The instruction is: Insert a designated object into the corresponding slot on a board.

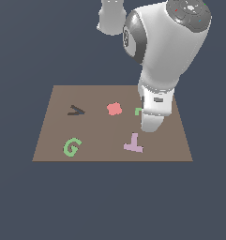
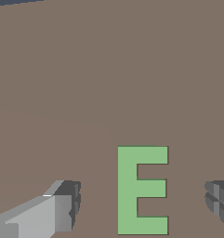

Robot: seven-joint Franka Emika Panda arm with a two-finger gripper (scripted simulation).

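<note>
The light-green E block (image 2: 142,190) lies flat on the brown board (image 2: 108,69), and the wrist view shows it between the two fingers of the gripper (image 2: 143,204), which stands released: one grey finger with its dark pad (image 2: 69,204) sits well to one side of the letter and the other dark pad (image 2: 219,204) to the other side, neither touching it. In the exterior view the white Panda arm (image 1: 166,51) comes down over the board's far right part, and its wrist covers most of the E block (image 1: 138,111), so only a small green corner shows beside the arm, near the board's right edge and towards its far edge. The board (image 1: 53,140) is a large flat square panel on a dark blue-grey floor (image 1: 109,206). On it, a dark V-shaped recess (image 1: 76,111) lies near the far left corner, a red-pink rounded piece (image 1: 114,108) sits near the middle of the far half, just beside the E on the exterior view's left, a green letter G (image 1: 71,147) lies near the near left corner, and a pink-purple letter T (image 1: 133,143) lies towards the near edge, right of centre, close below the gripper. The E-shaped slot cannot be made out in either view.
</note>
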